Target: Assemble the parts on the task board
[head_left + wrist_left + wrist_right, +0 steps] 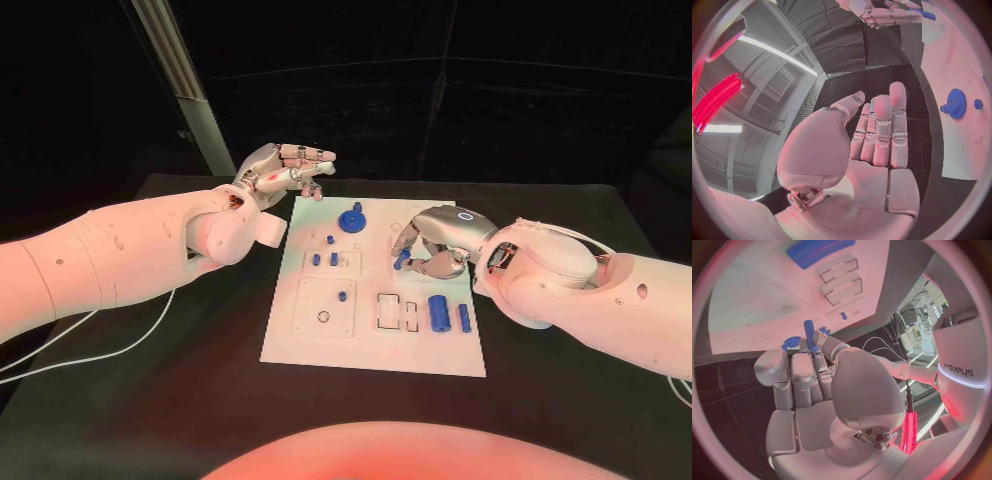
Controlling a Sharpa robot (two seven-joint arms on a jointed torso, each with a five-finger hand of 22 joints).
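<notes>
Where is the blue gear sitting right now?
In the head view the blue gear lies on the far end of the task board, between the raised left hand and the right hand, which pinches a small blue peg.

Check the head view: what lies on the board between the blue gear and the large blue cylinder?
Between the blue gear and the large blue cylinder, the head view shows the right hand pinching a small blue peg over the task board.
</notes>
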